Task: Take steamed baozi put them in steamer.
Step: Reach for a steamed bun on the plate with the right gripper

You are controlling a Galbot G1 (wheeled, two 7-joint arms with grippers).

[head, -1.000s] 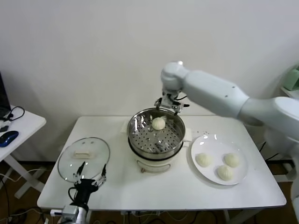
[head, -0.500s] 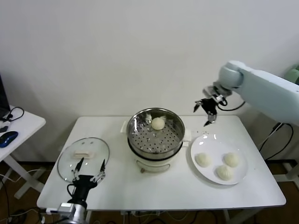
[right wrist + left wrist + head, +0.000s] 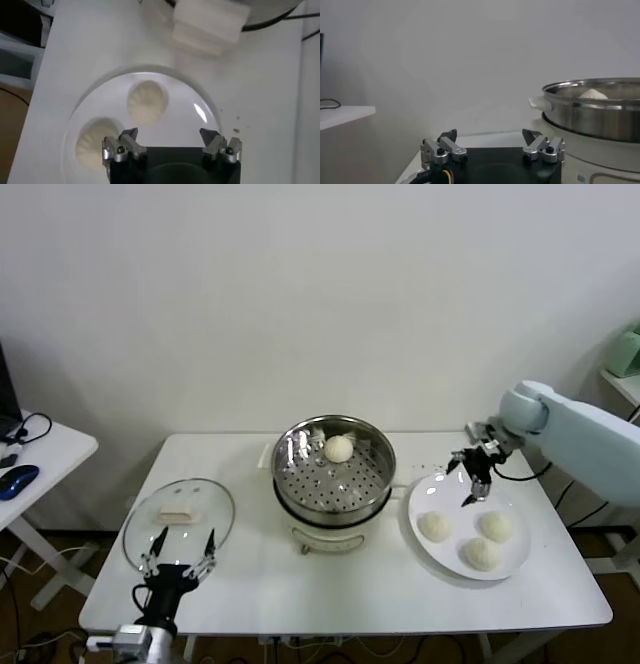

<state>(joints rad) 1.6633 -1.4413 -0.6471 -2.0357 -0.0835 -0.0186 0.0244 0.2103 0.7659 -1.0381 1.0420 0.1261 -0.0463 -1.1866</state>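
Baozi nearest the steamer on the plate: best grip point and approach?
Come straight down with the right end effector, fingers spanning the round sides of that baozi. Its pleated dome faces up on the plate, with open space around it.

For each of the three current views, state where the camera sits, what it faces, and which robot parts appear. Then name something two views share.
Head view: high, looking down at the table; shows right gripper and left gripper.
Left wrist view: low on the left arm, facing the steamer side-on; open fingers show.
Right wrist view: above the plate, looking down at baozi; open fingers show.
Shared: plate and baozi appear in head and right wrist views.
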